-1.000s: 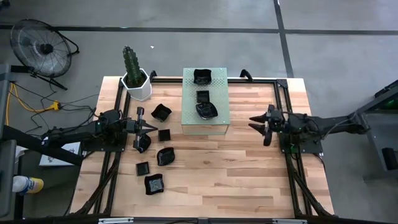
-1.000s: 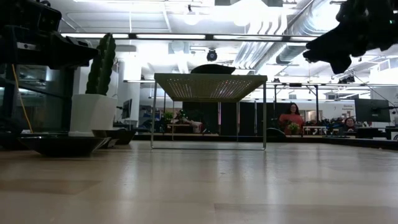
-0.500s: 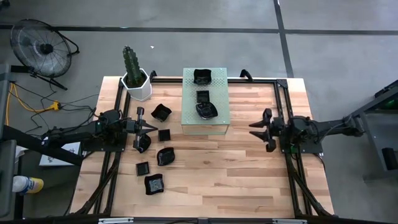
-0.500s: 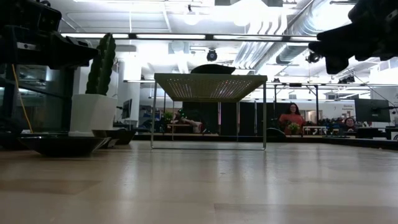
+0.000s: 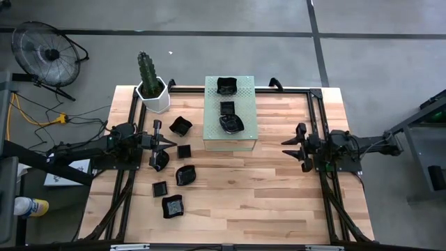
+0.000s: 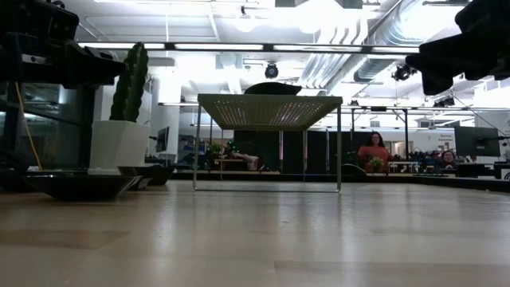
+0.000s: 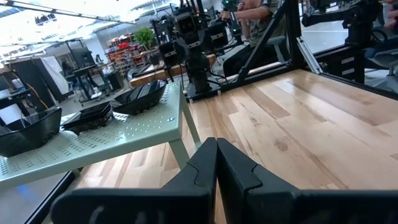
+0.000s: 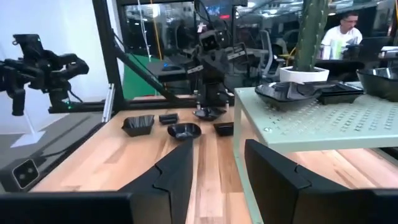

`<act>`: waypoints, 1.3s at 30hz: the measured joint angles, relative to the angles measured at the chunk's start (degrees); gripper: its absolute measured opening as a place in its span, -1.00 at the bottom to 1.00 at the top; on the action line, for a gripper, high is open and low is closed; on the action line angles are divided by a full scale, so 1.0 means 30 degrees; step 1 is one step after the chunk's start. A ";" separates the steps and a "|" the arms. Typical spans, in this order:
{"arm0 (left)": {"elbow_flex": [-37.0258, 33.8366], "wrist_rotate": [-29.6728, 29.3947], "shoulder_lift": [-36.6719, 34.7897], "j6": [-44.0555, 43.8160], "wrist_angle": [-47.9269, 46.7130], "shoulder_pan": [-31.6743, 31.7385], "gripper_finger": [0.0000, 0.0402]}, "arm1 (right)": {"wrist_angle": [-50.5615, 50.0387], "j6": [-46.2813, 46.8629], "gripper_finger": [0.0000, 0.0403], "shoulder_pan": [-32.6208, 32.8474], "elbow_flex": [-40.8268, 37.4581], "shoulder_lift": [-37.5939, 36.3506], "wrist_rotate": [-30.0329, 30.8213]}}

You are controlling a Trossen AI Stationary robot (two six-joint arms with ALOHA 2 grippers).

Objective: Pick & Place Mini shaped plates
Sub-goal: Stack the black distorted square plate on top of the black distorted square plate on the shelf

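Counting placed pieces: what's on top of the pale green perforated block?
Three black mini plates sit in a row on the green perforated block: one at the far end, a square one mid, another nearest. Nothing shows underneath the block.

No text, label, brand, number or sign can be read in any view. The counter [image 5: 230, 188], the black plates [image 5: 185, 174], the green perforated stand [image 5: 230, 132] and the white pot [image 5: 155, 96] carry no legible marking, and anything in the room beyond is too blurred to read.
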 joint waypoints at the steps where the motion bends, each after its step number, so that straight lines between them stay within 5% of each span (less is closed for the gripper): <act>1: -0.0003 0.0010 0.0003 0.0000 0.0000 0.0000 -0.99 | 0.0100 -0.0033 -0.30 0.0000 -0.0084 0.0000 0.0003; 39: -0.0001 -0.0004 0.0007 0.0000 0.0000 0.0002 -0.99 | 0.1003 0.0211 -0.30 -0.0998 -0.0990 0.0481 -0.0376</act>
